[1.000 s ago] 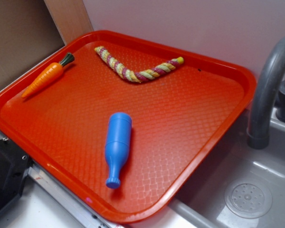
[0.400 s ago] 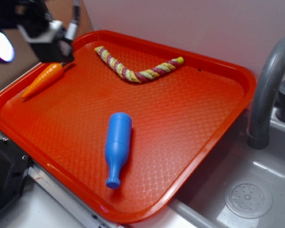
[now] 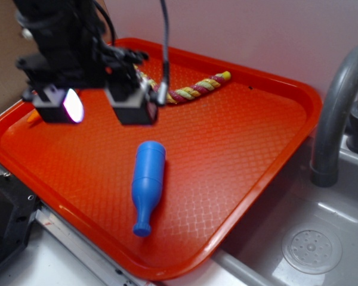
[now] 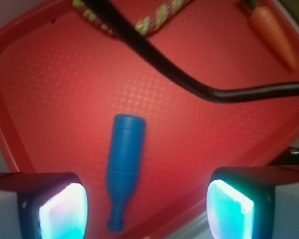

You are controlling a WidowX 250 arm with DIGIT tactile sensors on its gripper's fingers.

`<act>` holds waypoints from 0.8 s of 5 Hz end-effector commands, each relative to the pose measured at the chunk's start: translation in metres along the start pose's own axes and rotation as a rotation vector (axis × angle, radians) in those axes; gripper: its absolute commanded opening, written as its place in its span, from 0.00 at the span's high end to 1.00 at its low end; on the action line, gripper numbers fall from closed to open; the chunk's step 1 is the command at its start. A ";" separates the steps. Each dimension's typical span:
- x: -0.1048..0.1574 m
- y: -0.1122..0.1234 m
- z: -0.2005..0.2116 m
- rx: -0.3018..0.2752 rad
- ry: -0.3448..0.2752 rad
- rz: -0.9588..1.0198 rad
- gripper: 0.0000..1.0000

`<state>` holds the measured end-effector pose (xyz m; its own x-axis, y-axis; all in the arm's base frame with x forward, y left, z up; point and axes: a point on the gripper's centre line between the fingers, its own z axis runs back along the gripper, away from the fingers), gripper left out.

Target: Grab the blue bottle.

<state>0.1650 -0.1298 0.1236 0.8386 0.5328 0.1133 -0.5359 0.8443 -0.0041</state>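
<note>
The blue bottle (image 3: 147,185) lies on its side on the red tray (image 3: 238,149), cap toward the tray's front edge. In the wrist view the bottle (image 4: 123,167) lies below and between my fingers, nearer the left one. My gripper (image 3: 98,107) hovers above the tray, up and to the left of the bottle, jaws wide apart and empty. Its glowing pads (image 4: 62,211) frame the bottom of the wrist view, and the gripper (image 4: 147,209) touches nothing.
A toy carrot (image 4: 271,30) lies at the tray's left side, mostly hidden behind the arm in the exterior view. A striped rope toy (image 3: 194,88) lies at the back of the tray. A grey faucet (image 3: 334,113) and sink (image 3: 310,244) are at the right. A black cable (image 4: 189,82) crosses the wrist view.
My gripper has come into view from the upper left and moved right and forward over the tray toward the bottle. The bottle, carrot and rope have not moved.
</note>
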 end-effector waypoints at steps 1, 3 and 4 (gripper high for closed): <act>0.004 -0.009 -0.047 0.027 -0.001 0.004 0.00; -0.012 -0.018 -0.087 0.082 -0.008 -0.067 0.00; -0.016 -0.018 -0.101 0.090 -0.010 -0.092 0.00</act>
<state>0.1712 -0.1499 0.0229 0.8765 0.4669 0.1170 -0.4770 0.8751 0.0812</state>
